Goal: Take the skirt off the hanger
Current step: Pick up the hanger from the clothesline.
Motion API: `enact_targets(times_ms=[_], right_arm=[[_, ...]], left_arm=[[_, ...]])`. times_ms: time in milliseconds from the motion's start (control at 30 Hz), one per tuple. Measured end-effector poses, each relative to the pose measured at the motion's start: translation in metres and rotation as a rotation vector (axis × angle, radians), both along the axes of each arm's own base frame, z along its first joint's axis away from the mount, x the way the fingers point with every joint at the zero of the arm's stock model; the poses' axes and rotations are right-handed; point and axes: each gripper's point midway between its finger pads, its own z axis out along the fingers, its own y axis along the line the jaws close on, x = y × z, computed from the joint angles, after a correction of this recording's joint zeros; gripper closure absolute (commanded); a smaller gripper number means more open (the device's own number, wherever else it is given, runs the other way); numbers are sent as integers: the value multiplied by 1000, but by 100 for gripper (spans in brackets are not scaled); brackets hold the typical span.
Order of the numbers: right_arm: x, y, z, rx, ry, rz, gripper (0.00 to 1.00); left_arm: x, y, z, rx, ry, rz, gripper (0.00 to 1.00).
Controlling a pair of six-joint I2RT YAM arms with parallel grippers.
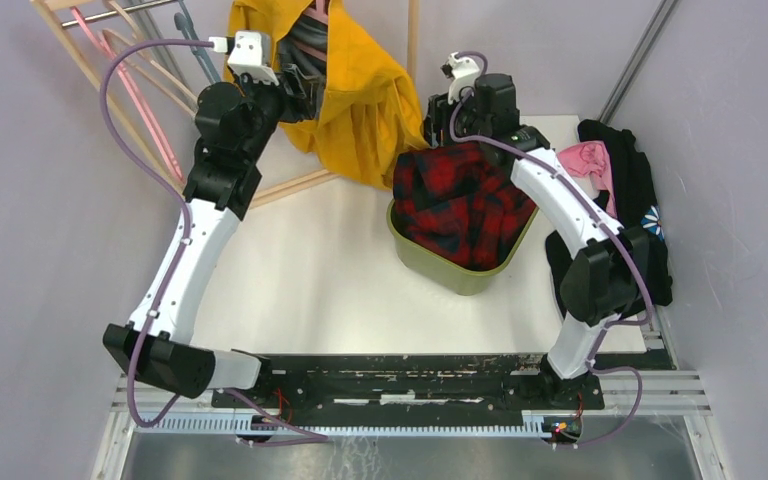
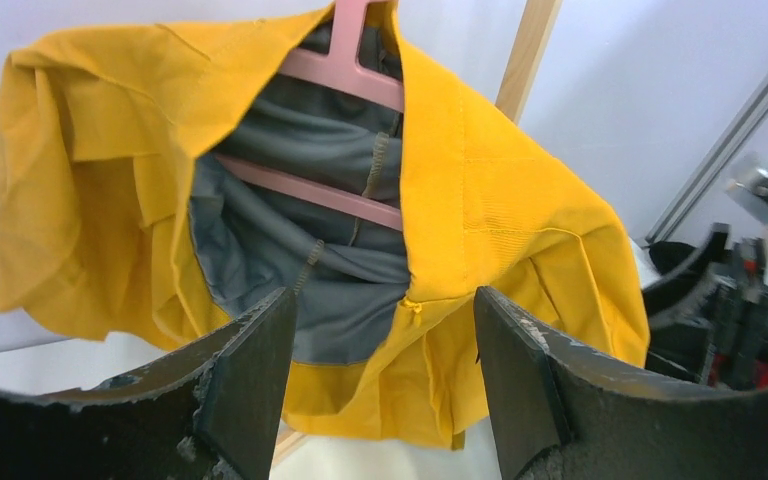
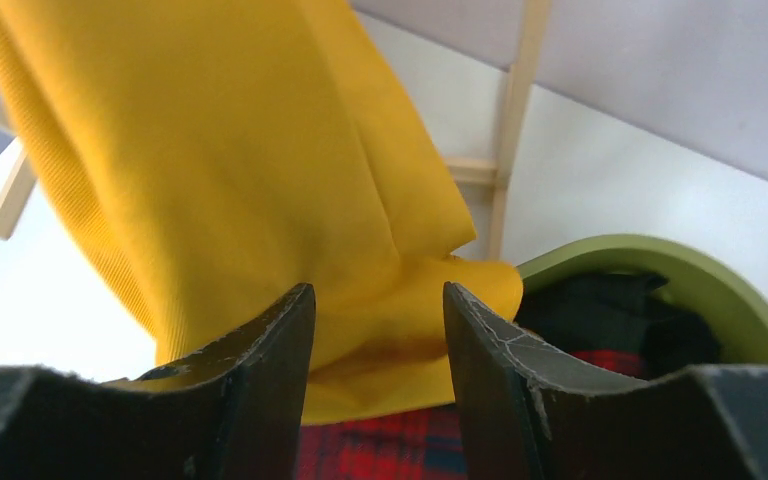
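Note:
The yellow skirt (image 1: 365, 95) with a grey lining (image 2: 290, 250) hangs at the back centre on a pink hanger (image 2: 355, 75). The hanger's lower bar (image 2: 310, 190) shows inside the waist opening. My left gripper (image 1: 303, 90) is at the skirt's left side, open, with its fingertips (image 2: 260, 340) apart just short of the lower hem. My right gripper (image 1: 438, 125) is at the skirt's lower right corner, also open. In the right wrist view the skirt (image 3: 260, 150) fills the gap beyond its fingertips (image 3: 285, 330), and I see no pinch on it.
A green basin (image 1: 430, 268) holding a red plaid cloth (image 1: 460, 200) stands right below the skirt's right edge. A pile of black and pink clothes (image 1: 625, 170) lies at the right. A wooden rack with spare pink hangers (image 1: 140, 90) leans at the back left.

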Motion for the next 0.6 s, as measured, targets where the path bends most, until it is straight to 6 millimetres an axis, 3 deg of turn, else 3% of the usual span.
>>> enact_targets(times_ms=[233, 433, 600], right_arm=[[-36, 15, 10, 5, -8, 59, 41], [-35, 4, 27, -100, -83, 39, 37], [-18, -2, 90, -141, -245, 5, 36]], left_arm=[[30, -3, -33, 16, 62, 29, 28], [34, -2, -37, 17, 70, 43, 28], [26, 2, -38, 16, 68, 51, 27]])
